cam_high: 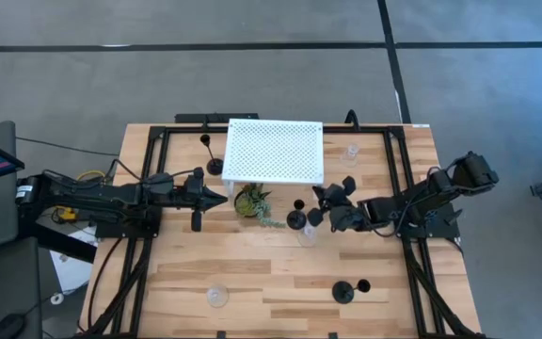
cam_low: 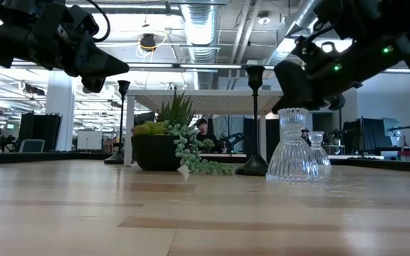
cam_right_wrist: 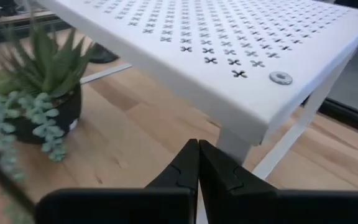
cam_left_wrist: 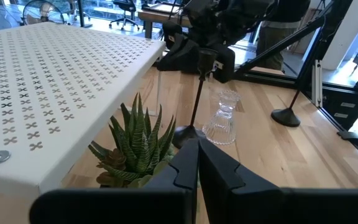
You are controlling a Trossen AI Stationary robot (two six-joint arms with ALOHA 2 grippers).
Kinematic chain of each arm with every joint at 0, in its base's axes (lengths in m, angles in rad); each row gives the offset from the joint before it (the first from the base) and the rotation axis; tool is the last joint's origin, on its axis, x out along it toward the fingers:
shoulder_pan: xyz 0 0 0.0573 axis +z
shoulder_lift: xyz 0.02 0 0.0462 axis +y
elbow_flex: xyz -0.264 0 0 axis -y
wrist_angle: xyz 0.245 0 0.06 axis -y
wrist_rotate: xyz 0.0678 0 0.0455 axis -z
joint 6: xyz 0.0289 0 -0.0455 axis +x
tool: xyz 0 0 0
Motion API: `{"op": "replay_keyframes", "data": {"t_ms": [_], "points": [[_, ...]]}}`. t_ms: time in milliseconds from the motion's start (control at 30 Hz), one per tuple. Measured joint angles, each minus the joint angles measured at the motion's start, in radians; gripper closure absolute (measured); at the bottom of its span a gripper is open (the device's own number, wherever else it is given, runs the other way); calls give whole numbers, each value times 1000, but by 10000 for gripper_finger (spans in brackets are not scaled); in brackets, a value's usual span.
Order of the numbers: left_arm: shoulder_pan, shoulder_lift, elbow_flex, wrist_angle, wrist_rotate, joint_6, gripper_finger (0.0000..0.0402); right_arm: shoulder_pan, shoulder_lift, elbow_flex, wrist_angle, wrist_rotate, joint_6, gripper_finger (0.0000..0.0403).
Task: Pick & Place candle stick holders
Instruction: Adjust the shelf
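A black candle stick holder (cam_high: 296, 218) (cam_low: 254, 121) stands on its round base at the table's middle, by a clear glass one (cam_high: 307, 235) (cam_low: 292, 149) (cam_left_wrist: 221, 118). Another black holder (cam_high: 214, 166) stands left of the white perforated stand (cam_high: 274, 151), and a third (cam_high: 343, 292) near the front. More glass holders stand at the far right (cam_high: 350, 153) and front left (cam_high: 216, 297). My right gripper (cam_high: 319, 195) (cam_right_wrist: 198, 149) hovers shut beside the middle black holder's top, pointing toward the stand. My left gripper (cam_high: 222, 196) (cam_left_wrist: 197, 155) hangs shut left of the plant.
A small green potted plant (cam_high: 252, 201) (cam_low: 169, 139) sits in front of the stand, between the two grippers. The stand's legs and overhanging top (cam_right_wrist: 241, 56) lie just ahead of my right gripper. Bare wood stretches across the table's near half (cam_high: 271, 273).
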Motion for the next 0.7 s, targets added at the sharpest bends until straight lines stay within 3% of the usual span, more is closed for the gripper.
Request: {"op": "replay_keyframes", "data": {"t_ms": [700], "points": [[0,0,0,0,0,0,389,-6,-11,0,-26,49,3,403]]}}
